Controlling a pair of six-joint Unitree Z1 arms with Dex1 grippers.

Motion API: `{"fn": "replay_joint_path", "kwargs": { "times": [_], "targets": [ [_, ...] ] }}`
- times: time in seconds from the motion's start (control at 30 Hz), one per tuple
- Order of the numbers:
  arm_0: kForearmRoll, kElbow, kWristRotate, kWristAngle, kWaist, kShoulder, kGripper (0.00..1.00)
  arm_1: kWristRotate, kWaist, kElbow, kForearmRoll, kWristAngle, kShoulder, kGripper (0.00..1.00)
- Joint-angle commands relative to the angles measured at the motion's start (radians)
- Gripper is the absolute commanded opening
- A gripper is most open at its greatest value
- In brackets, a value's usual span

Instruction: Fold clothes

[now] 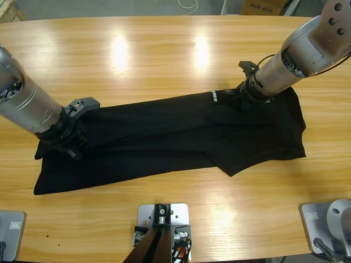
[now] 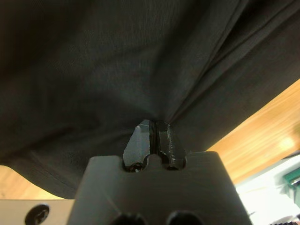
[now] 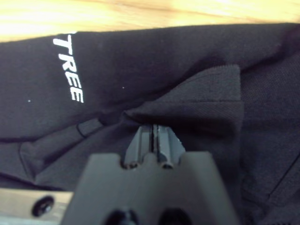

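The high view looks down at a slant on the wooden desk (image 1: 164, 49) from above, taking in the whole black trousers (image 1: 164, 137) and both arms. The left wrist view sits very close behind the left claw (image 2: 157, 129), facing dark fabric that fills nearly all of it, with a strip of desk at the right edge. The right wrist view looks along the right claw (image 3: 154, 129) at close range; it shares the white label (image 3: 69, 70) with the high view.

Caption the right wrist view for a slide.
Right tool shut on the black trousers near its white lettering.
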Motion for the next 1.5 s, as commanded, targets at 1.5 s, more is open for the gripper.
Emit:
{"fn": "replay_joint_path", "kwargs": {
  "times": [1.5],
  "targets": [
    [0.019,0.256,-0.547,-0.076,0.096,-0.335,0.0,-0.003,0.011,0.127,-0.045,-0.011,0.076,0.0]
  ]
}}
